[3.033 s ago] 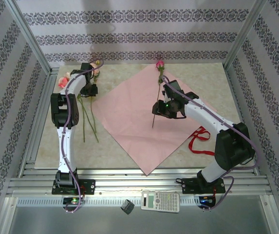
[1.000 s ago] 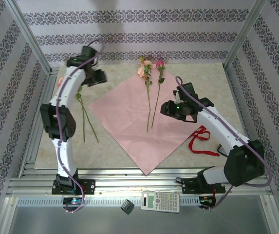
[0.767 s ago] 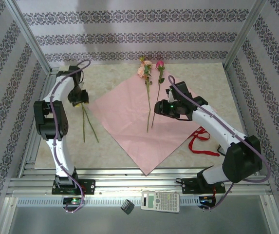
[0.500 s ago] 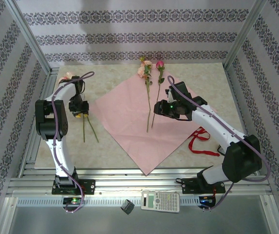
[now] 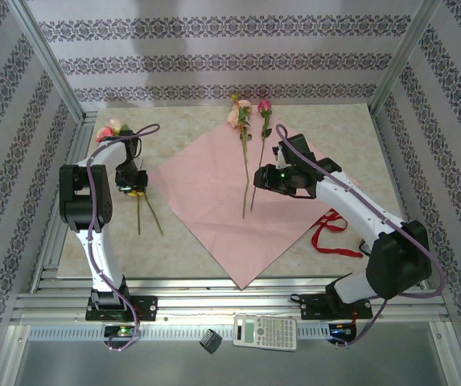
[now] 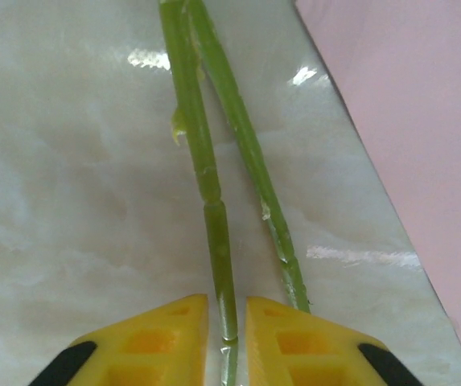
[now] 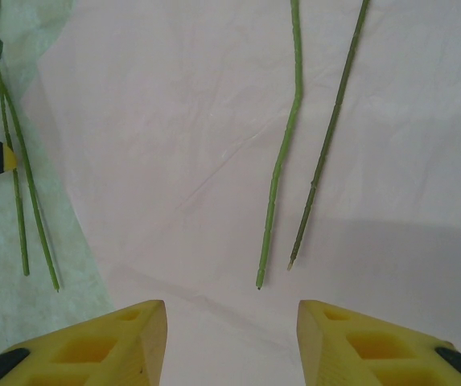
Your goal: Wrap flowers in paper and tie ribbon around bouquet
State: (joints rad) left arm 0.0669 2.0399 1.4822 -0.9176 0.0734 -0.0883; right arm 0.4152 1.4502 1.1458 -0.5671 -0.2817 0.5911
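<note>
The pale pink paper lies flat as a diamond in mid-table. Two flowers rest on it, blooms toward the back, stems ending just ahead of my right gripper, which hovers open over the paper. Two more flowers lie on the marble at the left. My left gripper is low over their stems; in the left wrist view its yellow fingers straddle one stem with a sliver of gap on each side, the other stem just outside. The red ribbon lies loose at the right.
Aluminium rails run along the near edge, with a calculator and a small black object in front. Frame posts and patterned walls close in the sides and back.
My left arm swung from the back corner down onto the stems at the left, and its jaws narrowed around one stem. The right arm barely moved.
</note>
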